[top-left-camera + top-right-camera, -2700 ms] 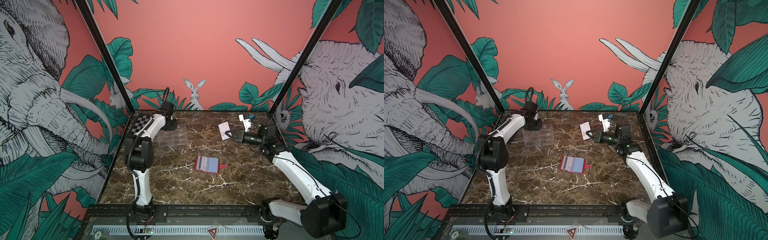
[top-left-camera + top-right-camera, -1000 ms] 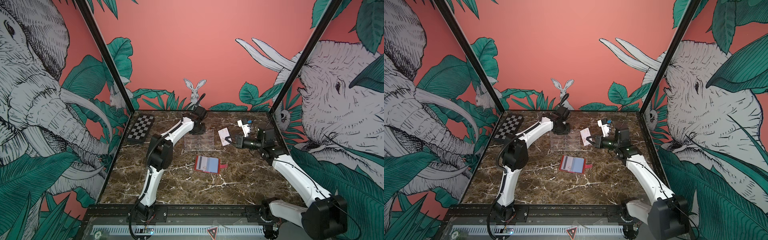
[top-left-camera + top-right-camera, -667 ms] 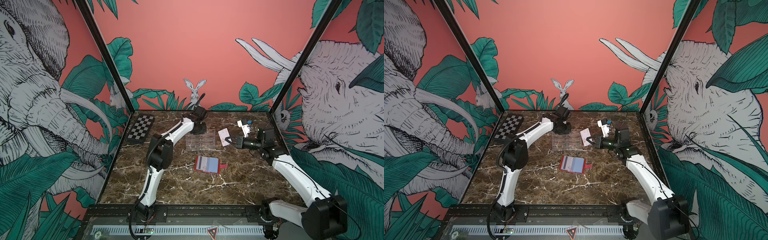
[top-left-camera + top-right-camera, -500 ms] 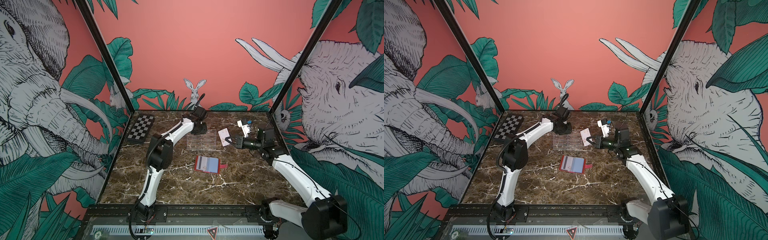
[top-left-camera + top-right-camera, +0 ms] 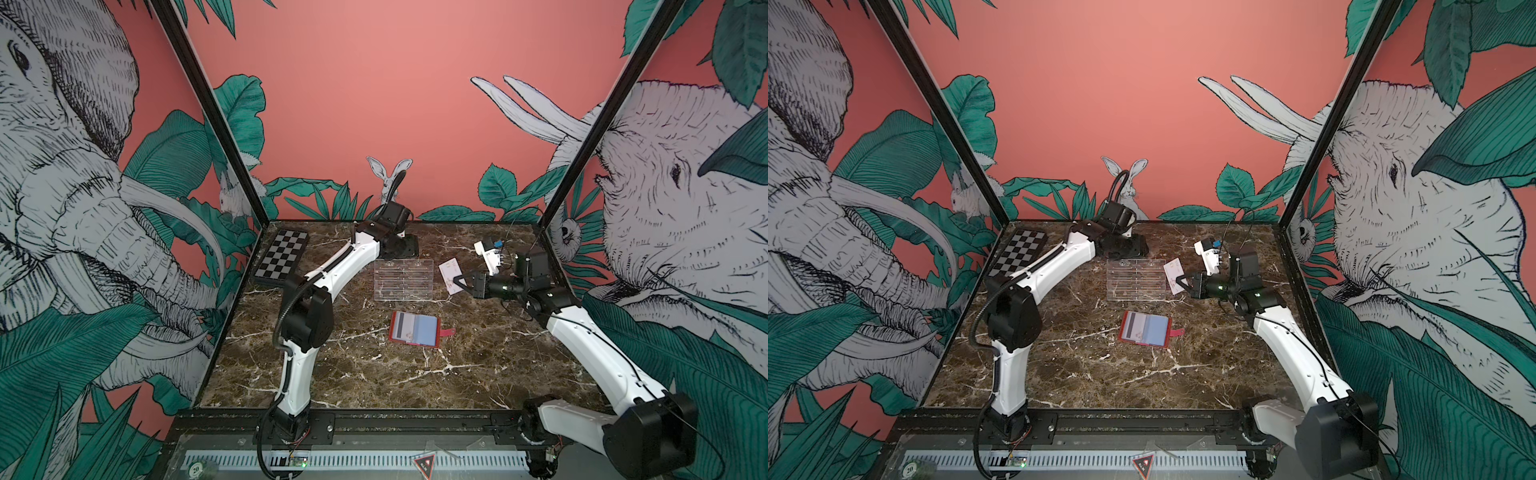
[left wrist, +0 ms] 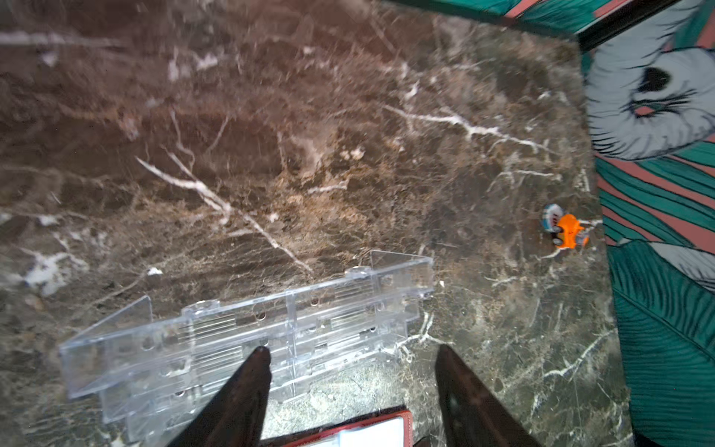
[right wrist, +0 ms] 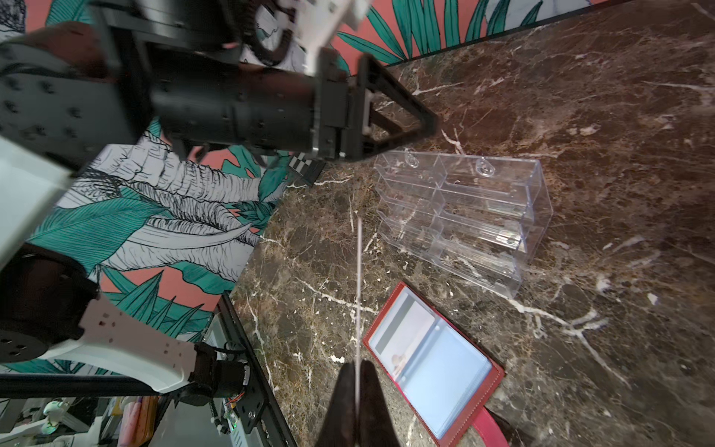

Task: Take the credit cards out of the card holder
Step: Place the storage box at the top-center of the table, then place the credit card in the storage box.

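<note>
The card holder [image 5: 414, 328] [image 5: 1145, 328] lies open on the marble, red with pale blue sleeves [image 7: 433, 363]. One of the credit cards [image 5: 401, 326] with a dark stripe sits in its left sleeve. A second whitish card [image 5: 450, 274] [image 5: 1173, 274] hangs above the table, edge-on in the right wrist view [image 7: 359, 294], and my right gripper [image 5: 459, 279] [image 7: 359, 365] is shut on it. At the far edge of the clear rack my left gripper [image 5: 405, 248] [image 6: 350, 354] stands open, nothing between its fingers. The holder's red edge [image 6: 348, 435] shows below them.
A clear acrylic tiered rack [image 5: 403, 279] [image 5: 1136, 279] [image 6: 247, 336] lies flat between both grippers, just behind the holder. A black-and-white checkered board [image 5: 282, 257] lies flat at the back left corner. A small orange toy [image 6: 567, 228] sits near a table edge.
My left gripper brought the clear rack from the back left to the middle, and in the last second its jaws spread open. The right gripper keeps the card and has barely moved.
</note>
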